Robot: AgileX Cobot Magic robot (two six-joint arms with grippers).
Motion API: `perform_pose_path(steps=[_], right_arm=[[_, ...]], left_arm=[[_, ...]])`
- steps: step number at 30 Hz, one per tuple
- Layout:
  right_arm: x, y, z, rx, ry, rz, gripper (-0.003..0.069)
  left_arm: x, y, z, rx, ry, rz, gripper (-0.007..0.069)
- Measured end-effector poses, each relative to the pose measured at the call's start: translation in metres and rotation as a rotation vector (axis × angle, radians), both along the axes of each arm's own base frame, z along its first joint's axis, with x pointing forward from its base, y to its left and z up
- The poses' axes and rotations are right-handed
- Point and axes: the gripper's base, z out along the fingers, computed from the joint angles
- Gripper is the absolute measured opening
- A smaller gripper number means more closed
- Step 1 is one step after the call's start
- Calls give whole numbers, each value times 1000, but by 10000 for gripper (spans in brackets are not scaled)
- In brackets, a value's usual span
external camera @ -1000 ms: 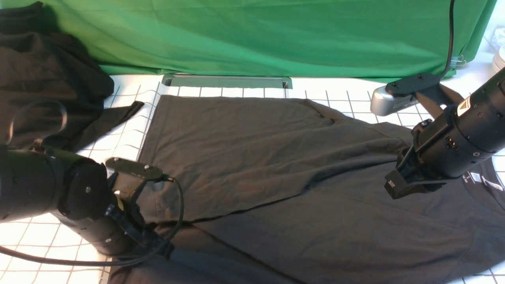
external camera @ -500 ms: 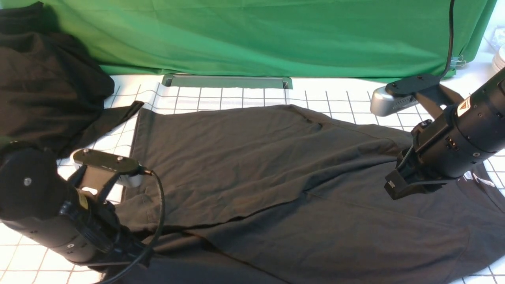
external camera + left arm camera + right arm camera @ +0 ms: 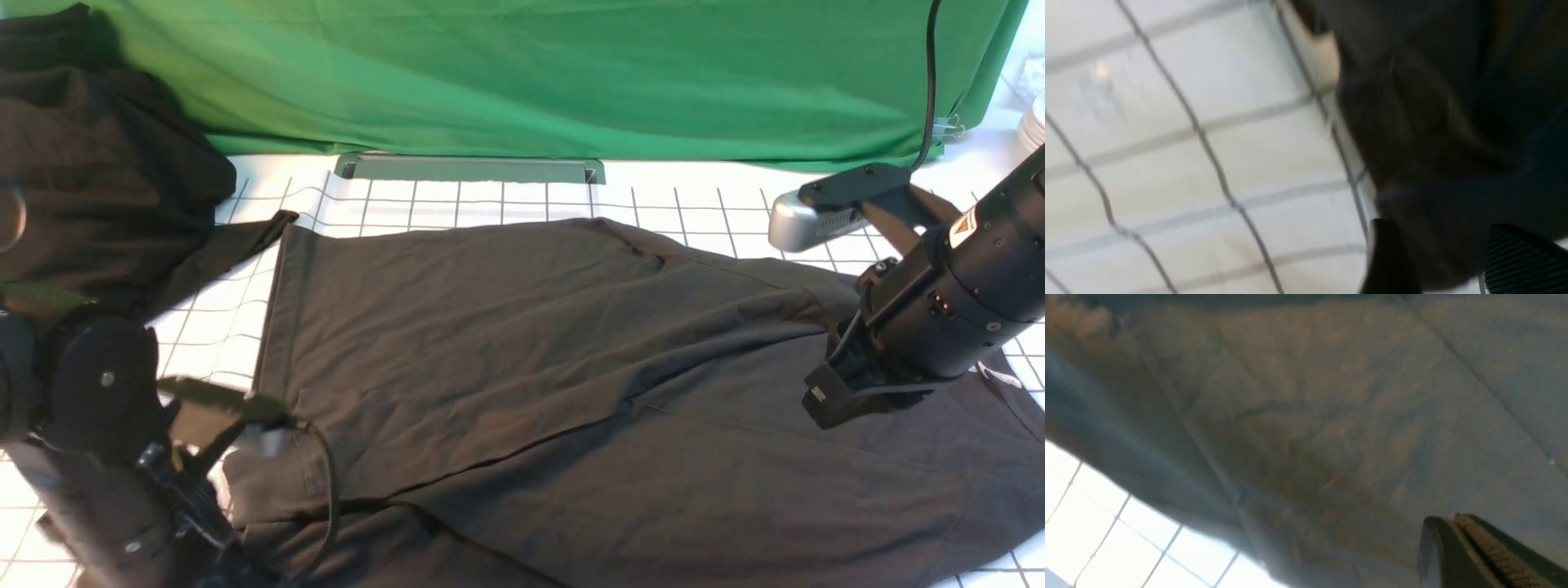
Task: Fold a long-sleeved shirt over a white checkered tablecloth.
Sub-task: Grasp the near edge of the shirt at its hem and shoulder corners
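**A:** Front view first: where is the long-sleeved shirt [image 3: 571, 367]?
**B:** Spread across the white checkered tablecloth [image 3: 490, 204], with an upper layer laid over the lower one and a slanting crease through the middle. A heap of black cloth [image 3: 98, 163] sits at the far left, against the green backdrop [image 3: 531, 73].
**A:** And the arms?
**B:** The left arm [image 3: 98, 441] is low at the near left corner, beside the shirt's left edge, and its claw is hidden there. The right gripper [image 3: 824, 400] hangs over the shirt's right part, fingers together.
**A:** Left wrist view?
**B:** Blurred. The left gripper [image 3: 1449, 261] has its two fingers wide apart. Dark shirt cloth shows in the gap, where the shirt's edge meets the tablecloth. I cannot tell whether either finger touches it.
**A:** Right wrist view?
**B:** The right claw's fingers are pressed shut over the shirt, and a corner of the checkered cloth shows beyond it
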Motion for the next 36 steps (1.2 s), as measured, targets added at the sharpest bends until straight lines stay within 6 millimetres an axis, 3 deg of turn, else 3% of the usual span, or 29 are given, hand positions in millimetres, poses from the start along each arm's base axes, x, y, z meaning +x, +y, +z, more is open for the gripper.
perform_pose_path(steps=[2,6,12,19,22,24,26,28,31,36], right_arm=[[-1,0,0,-3,6,7,20],[-1,0,0,-4,6,13,20],[0,0,0,-4,-4,17,20],[0,0,0,-3,-14,24,20],[0,0,0,-6,-8,31,20],[-2,0,0,-13,6,48,20],[-6,-1,-1,-24,32,87,20],[-9,0,-1,-32,55,115,20],[-16,5,-3,-49,80,186,20],[-44,32,-17,-68,75,353,22]], left_arm=[[-8,-1,7,-24,45,77,441],[-23,-5,11,-92,61,128,466],[-35,0,-15,-86,15,237,470],[-23,-3,-36,-74,10,261,465],[-21,-4,-43,-63,36,264,410],[-21,-3,-43,-46,35,249,313],[-21,-3,-42,-41,36,241,140],[-22,-2,-38,-35,49,234,60],[-23,-1,-23,-27,41,212,24],[-29,3,13,-48,-32,189,19]])
